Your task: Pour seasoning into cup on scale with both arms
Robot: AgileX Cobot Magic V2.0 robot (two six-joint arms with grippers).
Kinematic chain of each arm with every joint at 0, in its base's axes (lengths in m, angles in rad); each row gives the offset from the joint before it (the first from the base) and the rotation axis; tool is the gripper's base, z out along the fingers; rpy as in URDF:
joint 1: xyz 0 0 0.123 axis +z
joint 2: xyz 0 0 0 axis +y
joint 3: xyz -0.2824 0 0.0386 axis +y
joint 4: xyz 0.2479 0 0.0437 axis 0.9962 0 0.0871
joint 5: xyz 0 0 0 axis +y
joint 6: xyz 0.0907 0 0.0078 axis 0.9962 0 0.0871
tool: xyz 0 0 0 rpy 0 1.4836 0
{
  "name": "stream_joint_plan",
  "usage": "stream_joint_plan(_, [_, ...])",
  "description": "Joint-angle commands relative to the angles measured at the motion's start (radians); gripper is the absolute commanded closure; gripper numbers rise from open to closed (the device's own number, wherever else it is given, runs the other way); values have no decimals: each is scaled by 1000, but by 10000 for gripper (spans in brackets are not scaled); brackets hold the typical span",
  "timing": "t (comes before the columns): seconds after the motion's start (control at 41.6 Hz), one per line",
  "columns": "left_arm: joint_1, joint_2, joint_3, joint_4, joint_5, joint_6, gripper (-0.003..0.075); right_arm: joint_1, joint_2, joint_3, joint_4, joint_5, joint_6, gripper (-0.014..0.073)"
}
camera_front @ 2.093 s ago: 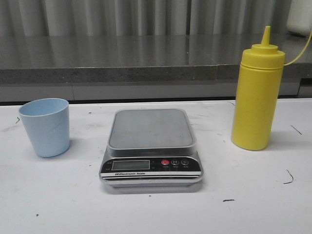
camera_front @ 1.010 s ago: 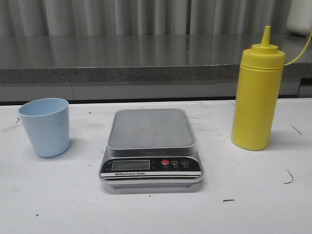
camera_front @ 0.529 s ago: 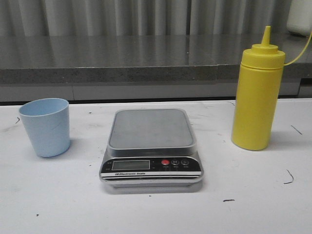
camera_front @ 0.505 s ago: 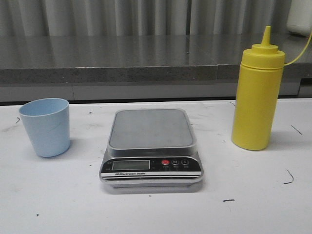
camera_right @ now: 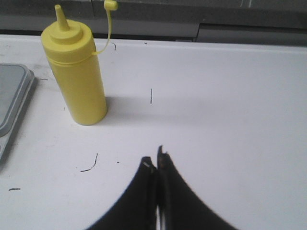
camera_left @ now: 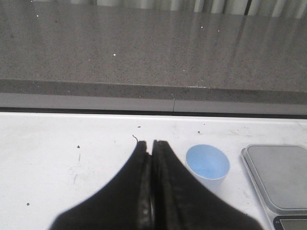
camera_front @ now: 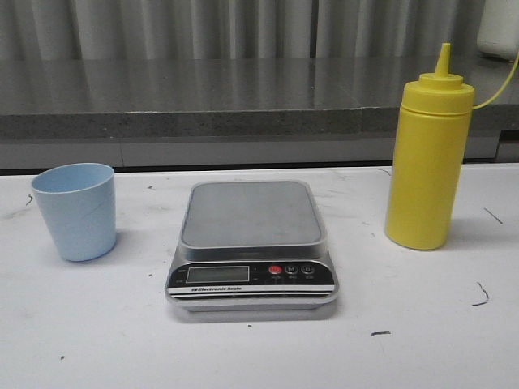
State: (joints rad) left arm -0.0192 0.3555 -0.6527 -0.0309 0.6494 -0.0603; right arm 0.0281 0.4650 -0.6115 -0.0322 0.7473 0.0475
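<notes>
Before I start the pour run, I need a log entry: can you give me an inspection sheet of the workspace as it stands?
Surface: white table, scuffed with dark marks and specks.
Job's things: pale blue cup upright on the table, left of the scale, not on it; platform bare, display blank. Yellow squeeze bottle upright to the scale's right, its nozzle cap off and dangling on its tether.
Clutter: nothing seen.
Grippers: left tool shut, empty, high above the table; right tool shut, empty, short of the bottle.
Cables: nothing seen.
Surroundings: grey speckled counter behind the table, corrugated wall beyond.
</notes>
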Motion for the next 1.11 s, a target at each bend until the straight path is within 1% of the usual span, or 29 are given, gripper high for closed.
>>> stream_joint_plan(0.0, [1, 22, -14, -8, -69, -2, 740, -4, 41, -34, -18, -63, -6, 716])
stream_joint_plan(0.168, [1, 22, 7, -12, -71, -2, 740, -4, 95, -34, -18, -66, -6, 713])
stream_joint_plan(0.241, [1, 22, 15, -12, -71, -2, 739, -4, 112, -34, -18, -65, -8, 690])
stream_joint_plan(0.289, [1, 24, 16, -12, -71, -2, 737, -4, 121, -34, -18, -65, -20, 632])
stream_joint_plan(0.337, [1, 28, 16, -8, -71, 0, 719, -3, 127, -34, -18, -64, -39, 529])
stream_joint_plan(0.361, [1, 30, 16, -4, -69, 0, 695, -3, 133, -34, -18, -63, -48, 482])
stream_joint_plan(0.385, [1, 33, 16, -1, -69, 2, 672, -3, 133, -34, -18, -63, -48, 414])
stream_joint_plan(0.433, [1, 43, 16, 16, -69, 2, 592, -3, 134, -34, -18, -62, -48, 308])
stream_joint_plan(0.457, [1, 46, 16, 18, -69, 2, 570, -3, 134, -34, -18, -62, -48, 243])
stream_joint_plan(0.505, [1, 56, 16, 21, -69, 2, 471, -3, 134, -34, -18, -63, -48, 152])
stream_joint_plan(0.553, [1, 67, 16, 21, -69, 2, 383, -3, 134, -34, -18, -62, -48, 99])
stream_joint_plan(0.625, [1, 84, 14, 21, -69, 2, 279, -3, 134, -34, -18, -61, -48, 83])
stream_joint_plan(0.673, [1, 101, 7, 21, -69, 2, 239, -3, 134, -34, -18, -61, -48, 88])
stream_joint_plan(0.842, [-8, 213, -54, 5, -39, 30, 239, -3, 134, -34, -18, -61, -48, 87])
stream_joint_plan(1.082, [-113, 463, -168, 5, 35, 53, 239, -3, 134, -34, -18, -61, -48, 87])
